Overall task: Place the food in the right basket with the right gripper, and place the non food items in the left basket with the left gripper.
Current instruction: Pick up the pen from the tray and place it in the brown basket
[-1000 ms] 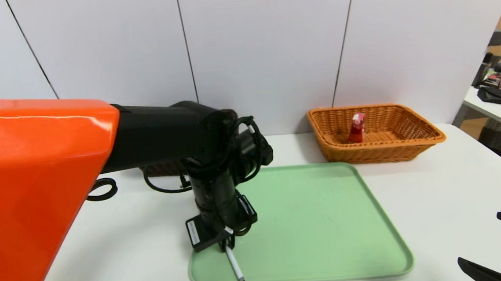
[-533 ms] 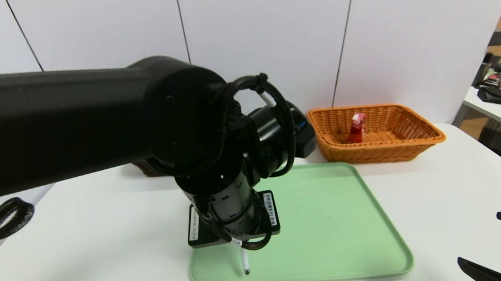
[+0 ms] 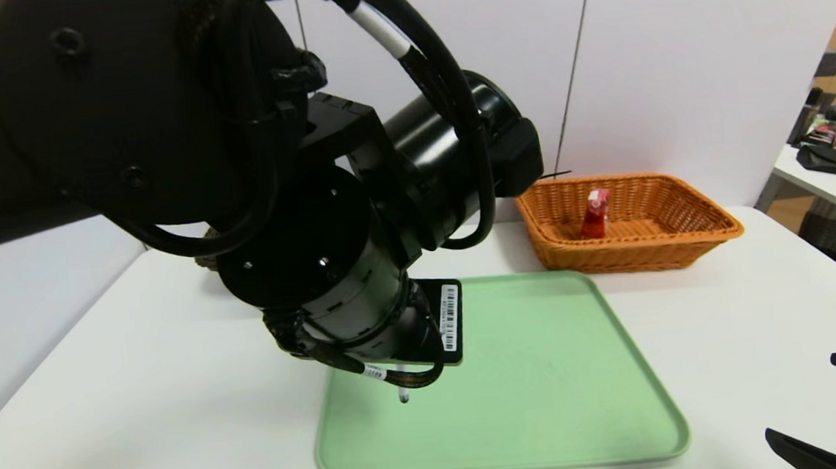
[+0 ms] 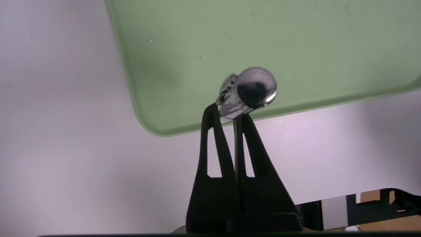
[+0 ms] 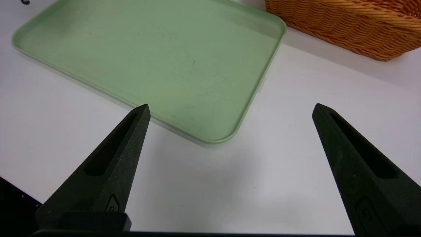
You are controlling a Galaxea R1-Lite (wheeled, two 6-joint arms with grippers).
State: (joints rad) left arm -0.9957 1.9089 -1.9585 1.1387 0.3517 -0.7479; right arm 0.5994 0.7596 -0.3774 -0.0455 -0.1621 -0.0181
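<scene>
- Showing only as a brown woven scrap past the black arm at the far left of the desk: the left basket, mostly hidden.
- Reaching in from the left, with the left end effector pointed down over the left part of the green tray.
- Closed there on a slim pen-like item, pinched between the fingertips, with a rounded, shiny metallic end in the wrist view and a pale shaft with a dark tip in the head view.
- Lying flat in the middle of the desk, with rounded corners and a low rim: that same tray.
- Standing just behind the tray's far right corner, woven in orange-brown: the right basket.
- Sitting inside it, left of its middle: a small red packet with a whitish top.
- Hovering over the desk to the right of the tray, with fingers spread wide open: the right end effector.
</scene>
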